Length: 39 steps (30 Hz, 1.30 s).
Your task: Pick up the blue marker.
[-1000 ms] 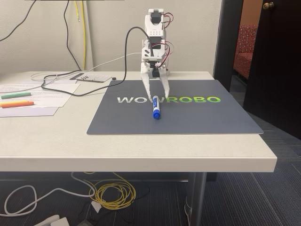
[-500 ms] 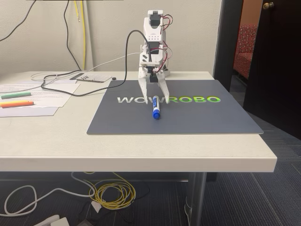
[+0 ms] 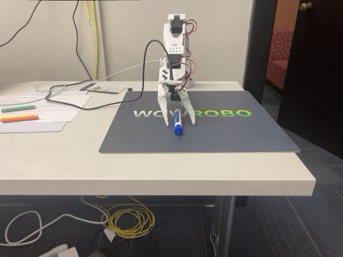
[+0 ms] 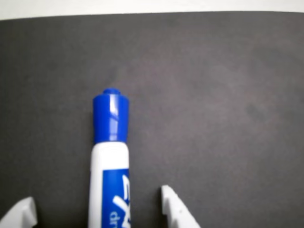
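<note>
The hand (image 3: 176,123) stands partly open, its fingers straddling the blue marker (image 3: 178,127) lying on the dark mat (image 3: 241,131).

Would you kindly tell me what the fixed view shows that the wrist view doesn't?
Fixed view: the whole arm, the table, papers, and the green marker and orange marker at left. Wrist view: white lettering on the label. Both: the blue marker on the dark mat, between the gripper's open jaws.
</note>
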Each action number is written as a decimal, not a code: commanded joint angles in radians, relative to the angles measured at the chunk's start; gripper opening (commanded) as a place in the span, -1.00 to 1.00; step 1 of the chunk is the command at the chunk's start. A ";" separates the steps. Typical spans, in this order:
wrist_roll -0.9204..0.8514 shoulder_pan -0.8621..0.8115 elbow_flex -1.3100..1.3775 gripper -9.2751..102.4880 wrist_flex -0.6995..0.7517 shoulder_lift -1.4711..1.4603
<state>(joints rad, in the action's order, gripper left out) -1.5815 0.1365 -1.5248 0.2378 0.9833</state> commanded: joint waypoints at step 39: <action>0.023 -0.003 0.020 -0.67 0.058 0.058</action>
<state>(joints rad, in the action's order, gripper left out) -1.5693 0.1365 -1.5202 0.2853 0.9879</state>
